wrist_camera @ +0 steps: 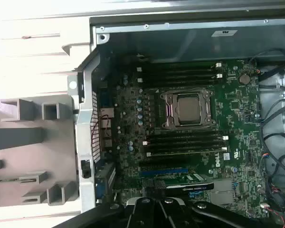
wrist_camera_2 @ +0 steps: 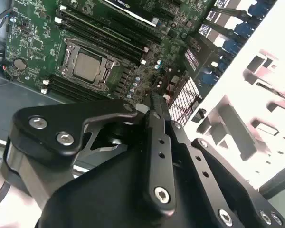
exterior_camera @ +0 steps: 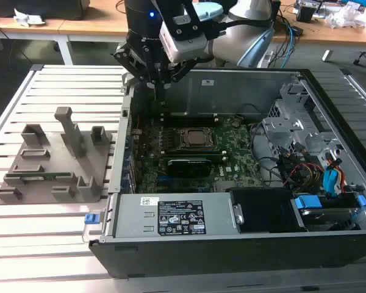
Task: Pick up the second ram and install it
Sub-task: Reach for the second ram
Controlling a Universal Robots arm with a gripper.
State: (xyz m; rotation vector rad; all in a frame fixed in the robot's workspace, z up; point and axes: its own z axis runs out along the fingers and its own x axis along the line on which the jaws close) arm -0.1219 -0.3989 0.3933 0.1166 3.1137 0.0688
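The second ram is a thin green stick lying flat in a slot of the gray fixture, at the exterior view's left, outside the case. My gripper hangs over the back left corner of the open computer case, well away from the stick. In the second wrist view the gripper has its black fingers pressed together with nothing visible between them. Below it lies the green motherboard with the processor socket and dark memory slots on either side.
The case's metal side wall stands between the fixture and the motherboard. A gray power supply box sits along the case's front, with cables and blue drive parts at the exterior view's right. The slatted white table surrounds the case.
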